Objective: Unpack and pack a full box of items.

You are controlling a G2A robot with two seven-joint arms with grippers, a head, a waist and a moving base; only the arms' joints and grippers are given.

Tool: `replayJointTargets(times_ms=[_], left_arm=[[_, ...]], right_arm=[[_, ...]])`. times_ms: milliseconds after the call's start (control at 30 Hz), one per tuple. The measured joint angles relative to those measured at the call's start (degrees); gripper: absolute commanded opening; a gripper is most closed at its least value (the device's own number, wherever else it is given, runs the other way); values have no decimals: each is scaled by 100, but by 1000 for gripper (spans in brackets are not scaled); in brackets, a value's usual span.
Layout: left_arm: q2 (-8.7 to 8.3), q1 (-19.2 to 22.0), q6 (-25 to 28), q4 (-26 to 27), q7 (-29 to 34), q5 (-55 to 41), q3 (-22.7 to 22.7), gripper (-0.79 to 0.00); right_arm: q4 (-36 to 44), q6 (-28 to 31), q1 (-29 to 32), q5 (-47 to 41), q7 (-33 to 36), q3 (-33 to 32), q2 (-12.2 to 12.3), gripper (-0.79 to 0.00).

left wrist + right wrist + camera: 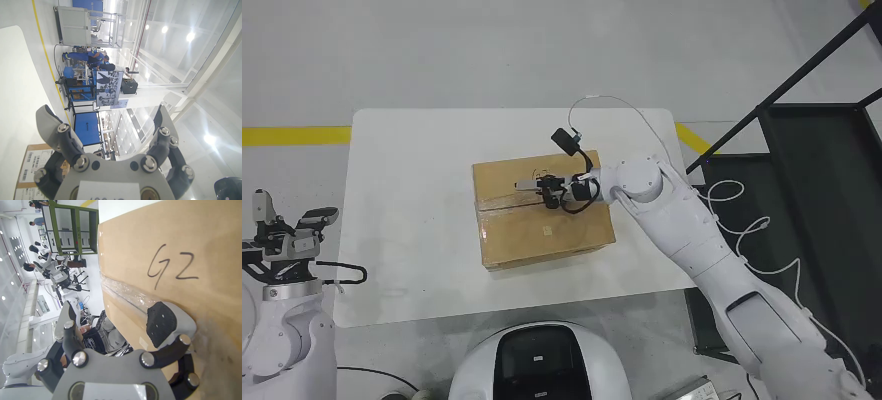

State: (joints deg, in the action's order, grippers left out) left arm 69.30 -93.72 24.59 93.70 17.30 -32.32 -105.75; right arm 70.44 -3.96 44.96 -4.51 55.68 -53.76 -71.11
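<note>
Right gripper [540, 188] sat on top of the box [542, 225], fingers spread; left gripper [102, 113] hung well left of it, spread too.

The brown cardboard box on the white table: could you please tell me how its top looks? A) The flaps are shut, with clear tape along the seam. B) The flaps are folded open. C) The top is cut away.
A: the brown cardboard box has both flaps lying flat and shut, and clear tape runs glossy along their middle seam.
</note>
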Motion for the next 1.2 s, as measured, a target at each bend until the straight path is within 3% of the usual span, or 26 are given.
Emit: replayJointTargets(times_ms=[1200], left_arm=[[0, 0, 0, 0, 0, 0, 0, 0]], right_arm=[[1139, -822, 1301, 471, -703, -1878, 557, 0]])
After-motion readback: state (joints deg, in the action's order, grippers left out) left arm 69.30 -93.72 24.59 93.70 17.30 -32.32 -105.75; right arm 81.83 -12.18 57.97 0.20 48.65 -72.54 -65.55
